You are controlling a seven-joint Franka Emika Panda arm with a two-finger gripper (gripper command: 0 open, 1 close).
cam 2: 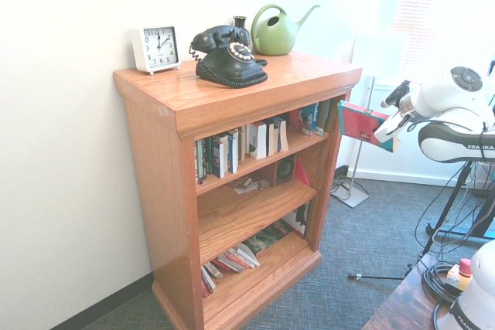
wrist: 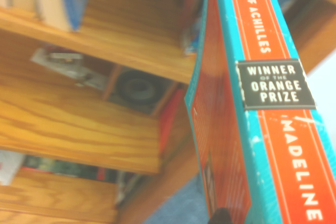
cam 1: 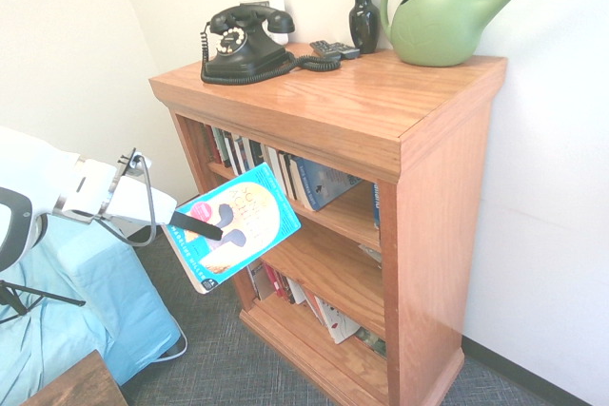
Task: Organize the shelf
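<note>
A: In front of the shelf (cam 1: 400, 149), at about the height of its top tier, my pincer (cam 1: 202, 225) is closed on a paperback (cam 1: 233, 225), one dark finger (cam 1: 195, 223) lying across the front cover. The book hangs tilted in the air, clear of the wood.

B: Handling notes?

A: Judged light, and stiff enough along the spine, though the covers would flex. A glossy cover may slide under the pads, so I'd keep the hold near the spine and not at a loose corner. Not fragile; worst case is a bent corner against a panel edge.

B: Appearance, left to right in the first exterior view?

A: Book first: turquoise cover with a yellow-and-orange design; the wrist view shows an orange spine reading "Song of Achilles" and a black "Winner of the Orange Prize" badge. Next the shelf, a warm orange-brown bookcase with a thick overhanging top, solid side panels and three tiers. Top tier: a row of upright books (cam 1: 276, 166), the rightmost leaning. Middle tier mostly bare. Bottom tier: more books (cam 1: 314, 306), slumped over.

B: On top?

A: A black rotary telephone (cam 1: 245, 43), a dark vase (cam 1: 363, 18), a green watering can (cam 1: 442, 16).
</note>
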